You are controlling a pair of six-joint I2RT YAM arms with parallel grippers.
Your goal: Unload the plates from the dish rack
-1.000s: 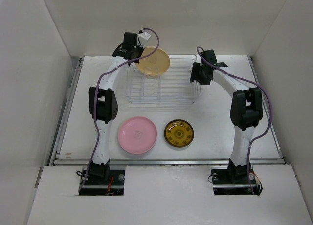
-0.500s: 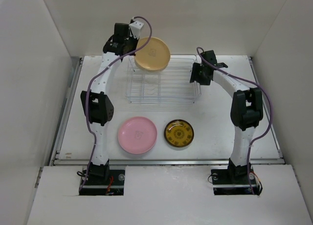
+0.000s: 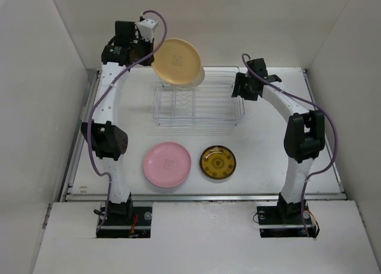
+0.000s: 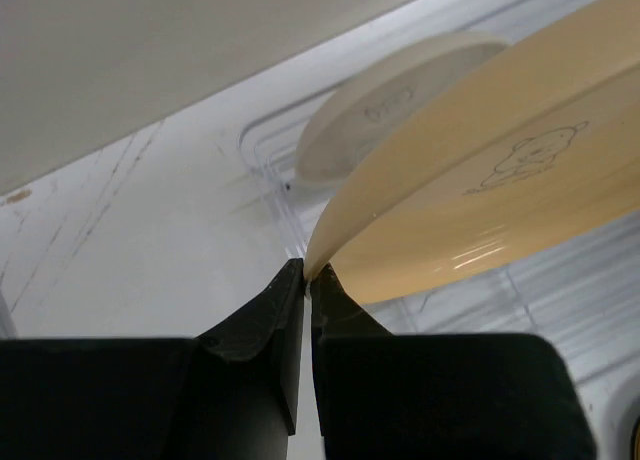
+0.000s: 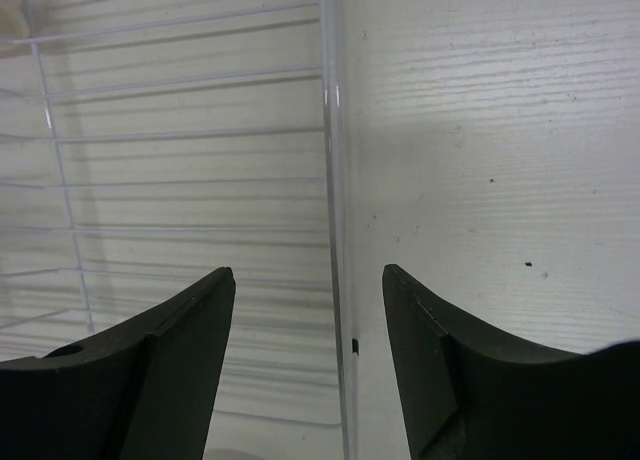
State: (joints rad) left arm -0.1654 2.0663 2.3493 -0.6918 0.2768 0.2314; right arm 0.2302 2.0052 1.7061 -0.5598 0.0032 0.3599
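Yellow plate (image 3: pixel 177 61) hangs over the dish rack (image 3: pixel 202 107) at the bench's far edge, your left gripper (image 4: pixel 307 275) clamped on just its rim; a fast swing could slip it. Your right gripper (image 5: pixel 308 310) stands spread.

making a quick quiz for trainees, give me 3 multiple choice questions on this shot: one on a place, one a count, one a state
1. The pink plate lies: A held in the air; B on the table, left of the amber plate; C leaning on the back wall.
2. Plates flat on the table: A one; B two; C four.
3. The left tool is: A open; B shut on the yellow plate's rim; C out of view.
Answers: 1 B, it lies flat in front of the dish rack. 2 B, only pink and amber. 3 B, the left wrist view shows it clamped on the rim.
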